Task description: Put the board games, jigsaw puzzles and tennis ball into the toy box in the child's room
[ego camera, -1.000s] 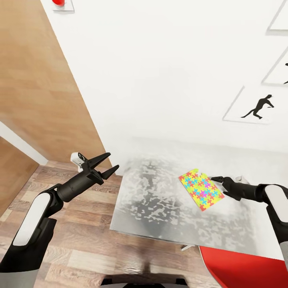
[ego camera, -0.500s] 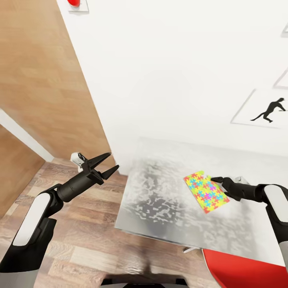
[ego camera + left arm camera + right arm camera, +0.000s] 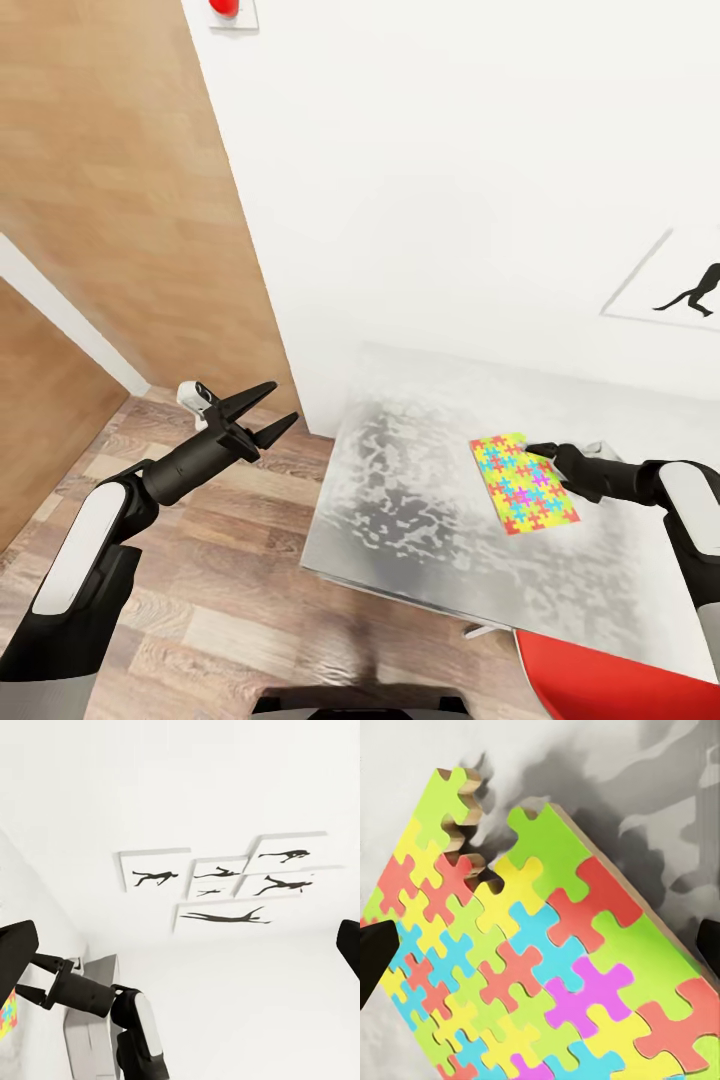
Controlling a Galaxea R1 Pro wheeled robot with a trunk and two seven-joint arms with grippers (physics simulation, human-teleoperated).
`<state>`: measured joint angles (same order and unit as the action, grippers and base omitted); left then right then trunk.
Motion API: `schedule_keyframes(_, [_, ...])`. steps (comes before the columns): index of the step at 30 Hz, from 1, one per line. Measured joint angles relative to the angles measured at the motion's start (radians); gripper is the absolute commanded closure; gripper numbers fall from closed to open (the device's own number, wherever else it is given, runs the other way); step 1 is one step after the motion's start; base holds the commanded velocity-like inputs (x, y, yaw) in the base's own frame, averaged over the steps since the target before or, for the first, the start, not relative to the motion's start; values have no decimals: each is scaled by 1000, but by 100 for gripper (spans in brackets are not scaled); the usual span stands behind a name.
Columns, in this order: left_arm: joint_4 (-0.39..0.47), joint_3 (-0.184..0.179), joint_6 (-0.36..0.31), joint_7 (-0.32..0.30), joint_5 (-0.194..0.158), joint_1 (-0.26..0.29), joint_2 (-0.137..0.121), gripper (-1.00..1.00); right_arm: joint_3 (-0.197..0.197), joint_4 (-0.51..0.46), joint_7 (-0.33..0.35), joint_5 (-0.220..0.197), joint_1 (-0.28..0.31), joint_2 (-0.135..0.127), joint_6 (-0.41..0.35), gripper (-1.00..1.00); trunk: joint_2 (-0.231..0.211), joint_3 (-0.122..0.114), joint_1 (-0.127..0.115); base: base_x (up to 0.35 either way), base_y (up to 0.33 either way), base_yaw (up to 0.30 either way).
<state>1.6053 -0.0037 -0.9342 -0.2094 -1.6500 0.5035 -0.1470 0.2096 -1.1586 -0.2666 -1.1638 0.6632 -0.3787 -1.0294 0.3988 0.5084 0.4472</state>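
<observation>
A multicoloured jigsaw puzzle [image 3: 522,483] hangs just above the grey marbled table [image 3: 410,520], tilted. My right gripper [image 3: 536,451] is open at its upper right corner. The right wrist view has the puzzle [image 3: 547,967] close up over the table, with a dark fingertip [image 3: 375,956] at each side. Off the table's left side, over the wooden floor, my left gripper [image 3: 262,411] stands open and holds nothing. From the left wrist view, the right gripper [image 3: 41,982] and a sliver of the puzzle [image 3: 7,1014] can be seen. The toy box, board games and tennis ball are out of view.
A red curved object [image 3: 620,680] sits by the table's near right corner. A white wall [image 3: 450,200] with a framed silhouette picture [image 3: 675,290] rises behind the table. A wooden panel [image 3: 110,200] stands at the left, above the plank floor [image 3: 230,600].
The view has swung left, so table and wall pictures sit further right. The puzzle has turned slightly by my right gripper. Both arms hold their poses.
</observation>
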Motion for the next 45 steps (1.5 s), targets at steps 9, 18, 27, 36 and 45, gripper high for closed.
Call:
schedule_keyframes(9, [-1,0,0,0,0,0,0,-100,-22,-11,0,-17,0,0,2,-100,0,0,2,-14,0,10])
schedule_keyframes(18, [-1,1,0,0,-1,0,0,-100,-28,-9,0,-38,0,0,6,-100,0,0,2,-55,0,2])
schedule_keyframes(27, [0,2,0,-1,-1,0,0,-100,-29,-9,1,-40,0,0,7,-100,0,0,2,-14,0,0])
schedule_keyframes(36, [-1,1,0,-1,0,0,0,-100,-29,-9,1,-39,0,0,7,-100,0,0,2,-3,0,0])
schedule_keyframes(45, [-2,1,0,0,0,0,0,-100,-29,-9,1,-41,0,0,7,-100,0,0,2,0,0,4])
